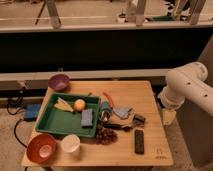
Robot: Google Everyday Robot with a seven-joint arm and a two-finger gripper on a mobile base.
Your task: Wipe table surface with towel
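A small grey-blue towel (123, 111) lies crumpled near the middle of the wooden table (140, 92). My white arm (186, 85) bends in from the right, beside the table's right edge. The gripper (168, 117) hangs down just off that edge, well to the right of the towel and apart from it. It holds nothing that I can see.
A green tray (52, 120) holds an orange (79, 104), a banana (63, 105) and a blue sponge (87, 117). Also on the table are a purple bowl (59, 81), red bowl (41, 148), white cup (70, 143), black remote (139, 141), carrot (108, 99) and a dark brown cluster (105, 134).
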